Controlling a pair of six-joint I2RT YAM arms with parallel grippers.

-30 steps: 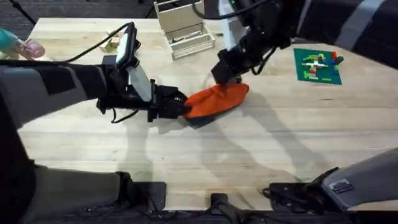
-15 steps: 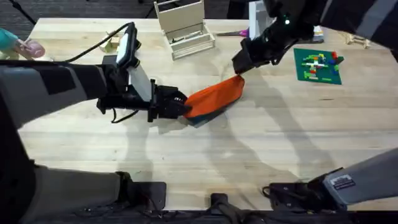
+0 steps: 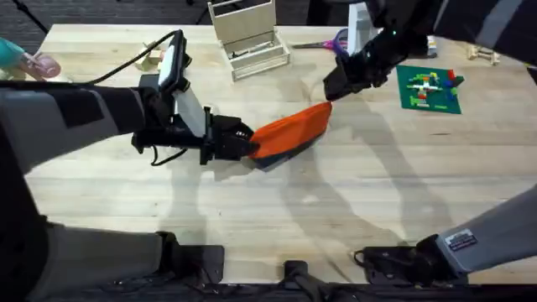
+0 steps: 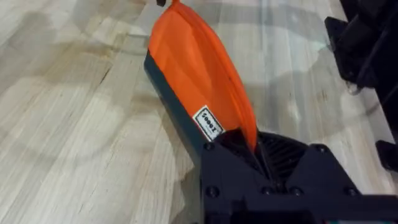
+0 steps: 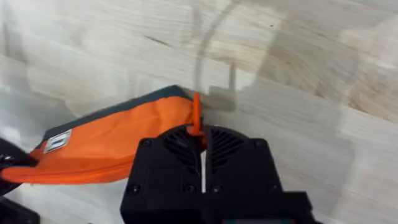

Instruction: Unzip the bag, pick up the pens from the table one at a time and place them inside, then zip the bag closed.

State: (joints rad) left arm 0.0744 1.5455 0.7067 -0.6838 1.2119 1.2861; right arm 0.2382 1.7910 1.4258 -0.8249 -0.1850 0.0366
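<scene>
The orange bag (image 3: 289,134) lies stretched out at the middle of the table (image 3: 352,193), its dark underside showing along one edge. My left gripper (image 3: 249,144) is shut on the bag's left end; in the left wrist view the bag (image 4: 193,68) runs away from that gripper (image 4: 249,146), a white label near the fingers. My right gripper (image 3: 331,88) is at the bag's far right end. The right wrist view has the gripper (image 5: 200,140) shut on the thin orange pull tab (image 5: 196,115) beside the bag (image 5: 118,143). The pens are out of view.
A light wooden organizer box (image 3: 247,38) stands at the back centre. Purple-handled scissors (image 3: 334,42) lie behind the right gripper. A green baseplate with small bricks (image 3: 430,88) sits at the right. Bare wood lies in front of the bag.
My right gripper has moved right and toward the back, sliding the pull tab along the zipper to the bag's right end. The bag was already stretched out. The left gripper has stayed put.
</scene>
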